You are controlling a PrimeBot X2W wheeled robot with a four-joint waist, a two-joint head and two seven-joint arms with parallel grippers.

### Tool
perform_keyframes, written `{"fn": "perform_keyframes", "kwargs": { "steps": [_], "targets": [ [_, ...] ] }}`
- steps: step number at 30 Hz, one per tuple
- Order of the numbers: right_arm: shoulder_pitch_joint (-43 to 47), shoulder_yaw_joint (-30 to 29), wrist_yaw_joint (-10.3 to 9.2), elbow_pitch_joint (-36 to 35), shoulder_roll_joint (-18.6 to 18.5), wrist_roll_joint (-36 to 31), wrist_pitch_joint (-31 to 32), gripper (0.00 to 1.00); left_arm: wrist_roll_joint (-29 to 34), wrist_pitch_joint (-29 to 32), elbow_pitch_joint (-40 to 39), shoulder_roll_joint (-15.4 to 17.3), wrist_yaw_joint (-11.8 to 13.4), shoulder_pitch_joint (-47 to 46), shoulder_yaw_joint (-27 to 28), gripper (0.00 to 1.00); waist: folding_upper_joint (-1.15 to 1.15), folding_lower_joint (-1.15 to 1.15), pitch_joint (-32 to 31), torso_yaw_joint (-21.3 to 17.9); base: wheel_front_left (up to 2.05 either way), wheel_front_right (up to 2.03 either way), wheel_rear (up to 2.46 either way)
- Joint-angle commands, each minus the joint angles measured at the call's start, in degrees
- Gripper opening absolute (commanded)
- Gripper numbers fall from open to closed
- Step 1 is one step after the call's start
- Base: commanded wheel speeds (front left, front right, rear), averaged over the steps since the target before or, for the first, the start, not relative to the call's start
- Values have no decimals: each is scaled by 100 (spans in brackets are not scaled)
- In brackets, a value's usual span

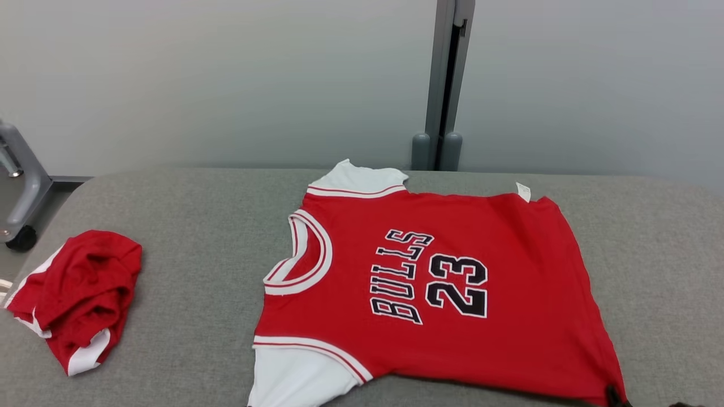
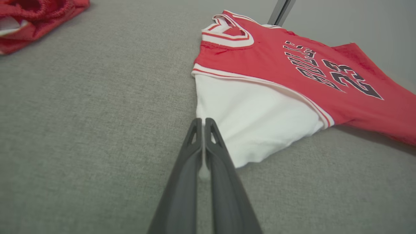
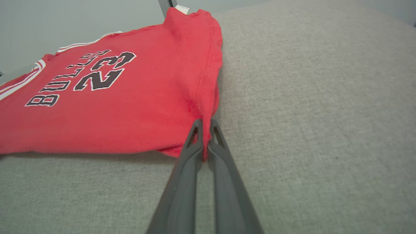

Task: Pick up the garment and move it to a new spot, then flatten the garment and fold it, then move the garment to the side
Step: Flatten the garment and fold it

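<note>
Cloth in red and white lies as a crumpled bundle (image 1: pixel 79 294) at the far left of the grey fabric-covered table (image 1: pixel 198 226), near its rounded corner. A grey metal frame (image 1: pixel 28 181) on a black wheel (image 1: pixel 22 238) stands beyond that corner. Well apart from the bundle, the jersey (image 1: pixel 509 237) is spread flat from the table's middle to its right, neck opening toward the left and hem toward the right. The left gripper (image 2: pixel 203 123) has its jaws pressed together on the edge of the near white sleeve (image 2: pixel 253 123), a sliver of white cloth showing between them. Across the red chest, black white-edged lettering (image 1: pixel 430 277) reads BULLS 23, turned sideways in the head view. A small white tag (image 1: pixel 524 191) sticks out at the far edge. The right gripper (image 3: pixel 204 123) is clamped on the near corner of the red hem (image 3: pixel 211 65), red cloth caught between the jaws. Behind the table rise a pale grey wall (image 1: pixel 226 85) and a grey upright post (image 1: pixel 447 85).
</note>
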Motion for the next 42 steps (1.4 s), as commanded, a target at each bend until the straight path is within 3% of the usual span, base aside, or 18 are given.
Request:
{"fn": "perform_keyframes", "kwargs": {
  "steps": [1, 9, 14, 23, 30, 31, 32, 33, 34, 42],
  "targets": [
    [206, -58, -2, -45, -1, -37, -19, 0, 59, -16, -87, 9, -27, 142, 88, 0, 2, 1, -48, 26, 0, 0, 0],
    [411, -272, -2, -354, -40, -61, -19, 0, 269, -16, -1242, 9, -6, 403, 456, 0, 2, 1, 14, 95, 0, 0, 0],
    [-122, -256, -1, -513, -5, -34, -19, 0, 314, -16, -1648, 4, 30, -263, 327, 0, 2, 1, 292, 60, 0, 0, 0],
    [-1834, 79, -1, -83, -141, 34, -20, 0, 449, -15, -837, 2, 300, -2316, 245, 0, 2, 1, 1233, -223, 0, 0, 0],
    [-2826, 327, 0, 454, -157, -73, -19, 0, 488, -16, -69, 5, 380, -3304, 268, 0, 2, 1, 1776, -279, 0, 0, 0],
    [-2907, 305, 0, 501, -155, -105, -19, 31, 465, -16, 3, 6, 397, -3375, 252, 0, 2, 1, 1828, -271, 0, 0, 0],
    [-2964, 279, 0, 534, -140, -135, -19, 100, 430, -15, 53, 5, 414, -3429, 228, 26, 2, 1, 1859, -262, 0, 0, 0],
    [-2996, 243, 0, 528, -121, -154, -20, 100, 352, -16, 68, 5, 419, -3447, 216, 59, 2, 1, 1881, -251, 0, 0, 0],
    [-3000, 207, 0, 516, -98, -184, -19, 100, 309, -16, 73, 4, 418, -3426, 190, 100, 2, 1, 1891, -240, 0, 0, 0],
    [-2328, -225, 0, 120, -63, -240, -19, 100, -215, -16, -136, -1, 473, -2646, 129, 100, 2, 1, 1765, -161, 0, 0, 0]
  ]
}}
